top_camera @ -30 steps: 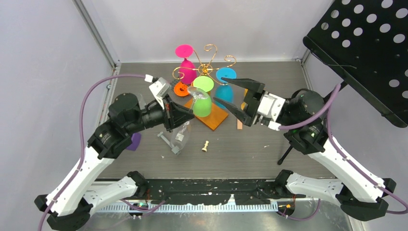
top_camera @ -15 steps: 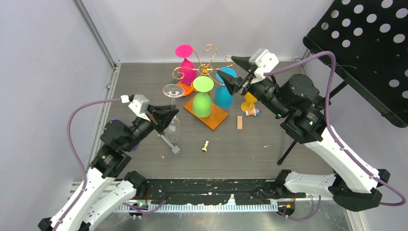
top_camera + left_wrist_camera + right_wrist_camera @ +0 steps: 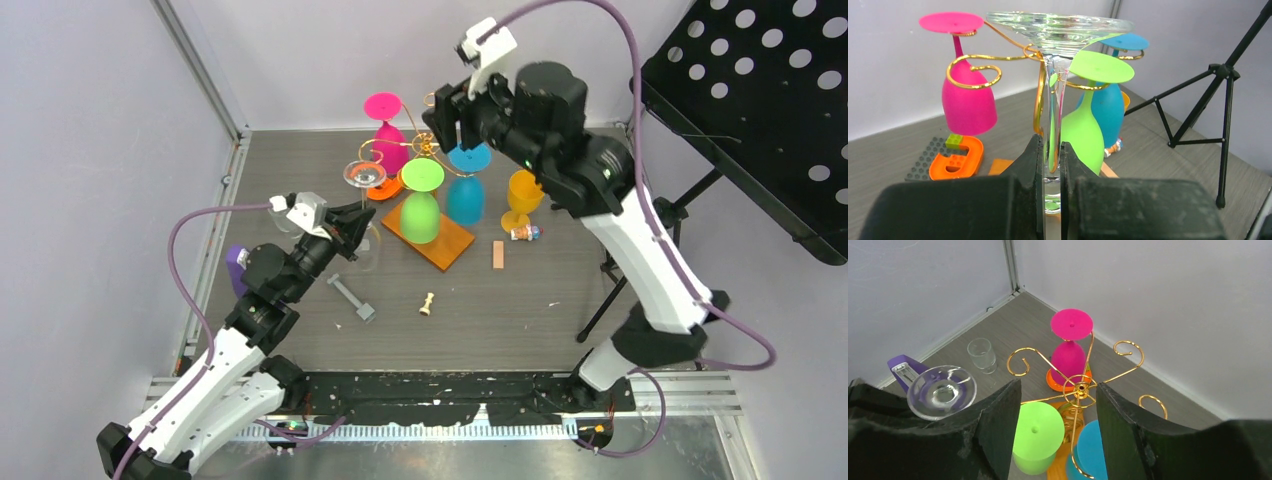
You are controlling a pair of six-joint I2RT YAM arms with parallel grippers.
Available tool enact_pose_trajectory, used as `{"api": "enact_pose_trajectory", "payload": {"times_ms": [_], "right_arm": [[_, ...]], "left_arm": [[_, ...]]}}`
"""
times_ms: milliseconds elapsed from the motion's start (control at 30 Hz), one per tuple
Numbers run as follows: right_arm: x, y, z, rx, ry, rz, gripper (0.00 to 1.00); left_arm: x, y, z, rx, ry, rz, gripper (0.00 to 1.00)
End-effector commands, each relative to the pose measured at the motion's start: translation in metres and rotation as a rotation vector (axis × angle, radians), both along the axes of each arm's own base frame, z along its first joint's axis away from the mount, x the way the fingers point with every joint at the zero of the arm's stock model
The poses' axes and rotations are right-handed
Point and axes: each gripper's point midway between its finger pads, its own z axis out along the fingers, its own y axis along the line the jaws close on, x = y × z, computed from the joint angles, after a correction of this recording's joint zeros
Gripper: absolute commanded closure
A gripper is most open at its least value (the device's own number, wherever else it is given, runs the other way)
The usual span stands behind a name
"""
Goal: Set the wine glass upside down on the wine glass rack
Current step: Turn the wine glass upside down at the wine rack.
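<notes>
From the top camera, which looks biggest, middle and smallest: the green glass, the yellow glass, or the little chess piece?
1. green glass, though it hangs higher, nearer the camera, so its lead over the yellow one is unsure
2. yellow glass
3. chess piece, clearly smallest

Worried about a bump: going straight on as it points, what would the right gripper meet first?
Likely the rack: its gold centre sits between the open fingers of the right gripper; depth unclear.

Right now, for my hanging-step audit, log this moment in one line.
left gripper shut on clear wine glass stem, base up | right gripper open above wine glass rack | glass not yet on rack
</notes>
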Motion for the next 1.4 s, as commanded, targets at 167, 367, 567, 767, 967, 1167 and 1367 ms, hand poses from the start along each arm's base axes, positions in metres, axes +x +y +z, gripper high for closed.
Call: {"api": "enact_pose_trajectory", "payload": {"times_ms": [167,367,567,767,967,1167,1367], "right_arm": [[0.046,0.022,-0.049,0.110,0.340,0.032,0.44],[0.060,0.032,-0.066,0.096,0.360,0.030,0.44],[0.071,0.035,-0.099,0.043,0.414,-0.012,0.45],[0.088,0.030,-0.117,0.004,0.410,-0.087,0.44],[0.103,0.034,-0.127,-0.007,0.406,-0.124,0.44],[0.111,0.035,-0.137,-0.021,0.409,-0.148,0.46],[0.114,0.037,-0.142,-0.029,0.413,-0.150,0.54]], "left_arm": [[-0.007,0.012,0.056,-0.105,-0.190,0.033,1.00],[-0.007,0.015,0.050,-0.110,-0.186,0.047,1.00],[-0.008,0.015,0.046,-0.100,-0.188,0.046,1.00],[-0.009,0.015,0.044,-0.103,-0.189,0.040,1.00],[-0.009,0.016,0.042,-0.105,-0.189,0.044,1.00],[-0.010,0.017,0.040,-0.103,-0.189,0.050,1.00],[-0.009,0.018,0.040,-0.102,-0.191,0.054,1.00]]}}
